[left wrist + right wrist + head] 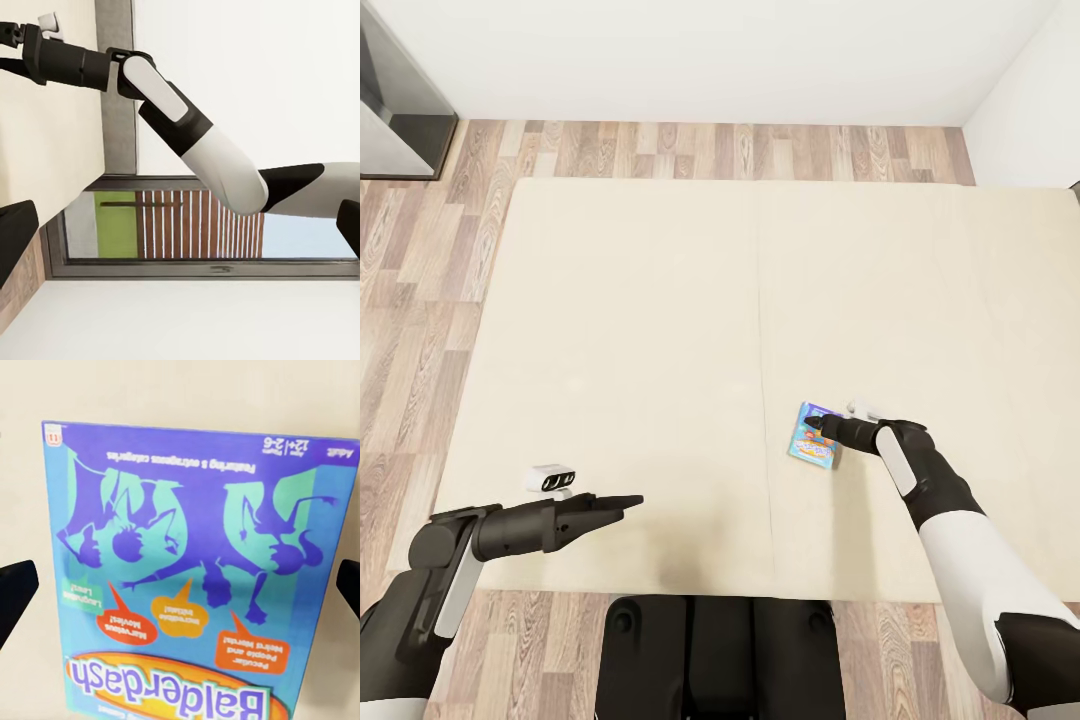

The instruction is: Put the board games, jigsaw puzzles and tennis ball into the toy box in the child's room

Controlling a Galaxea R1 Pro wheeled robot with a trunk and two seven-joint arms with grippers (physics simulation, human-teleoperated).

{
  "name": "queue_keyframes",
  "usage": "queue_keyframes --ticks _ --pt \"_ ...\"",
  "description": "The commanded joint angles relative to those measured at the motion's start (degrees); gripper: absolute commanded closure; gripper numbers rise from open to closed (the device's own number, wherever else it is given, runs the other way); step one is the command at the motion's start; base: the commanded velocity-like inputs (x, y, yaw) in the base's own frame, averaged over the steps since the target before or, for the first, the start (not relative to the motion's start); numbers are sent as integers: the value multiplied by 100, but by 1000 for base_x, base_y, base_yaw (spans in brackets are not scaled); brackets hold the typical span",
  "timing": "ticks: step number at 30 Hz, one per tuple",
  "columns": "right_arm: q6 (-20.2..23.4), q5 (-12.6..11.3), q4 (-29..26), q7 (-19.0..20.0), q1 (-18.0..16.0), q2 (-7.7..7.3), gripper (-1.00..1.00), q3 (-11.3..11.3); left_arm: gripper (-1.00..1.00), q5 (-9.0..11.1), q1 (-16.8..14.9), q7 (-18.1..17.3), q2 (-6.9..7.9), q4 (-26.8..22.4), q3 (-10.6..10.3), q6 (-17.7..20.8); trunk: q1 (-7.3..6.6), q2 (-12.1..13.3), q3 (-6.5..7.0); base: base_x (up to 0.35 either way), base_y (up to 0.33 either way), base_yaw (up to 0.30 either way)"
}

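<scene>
A small blue board game (812, 448) lies flat on the cream bed (640, 330), right of the mattress seam and near its front edge. My right gripper (817, 427) hovers open just above it. In the right wrist view the printed blue box (187, 555) lies under the gripper (180, 589), one dark fingertip (15, 592) showing at each side. My left gripper (628, 501) is open and empty over the bed's front left part, pointing toward the right arm (202, 150). The table, toy box, jigsaw puzzles and tennis ball are out of view.
Wood-plank floor (420, 300) borders the bed on the left and far side. A dark-edged grey piece of furniture stands at the far left, with a white wall (710, 60) behind. My base (720, 655) sits against the bed's front edge. The grey headboard (116, 90) lies beyond the right arm.
</scene>
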Motion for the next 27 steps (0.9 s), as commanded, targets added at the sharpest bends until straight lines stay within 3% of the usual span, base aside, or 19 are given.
queue_keyframes --ticks 1,27 --pt "31 17 -4 30 -2 2 -100 -16 -100 -3 -1 -21 2 -2 -1 61 3 -9 -6 0 0 0" --pt "33 32 -4 4 -2 2 -100 -19 -100 -3 -1 -21 4 -2 -1 61 3 -9 -20 0 3 0"
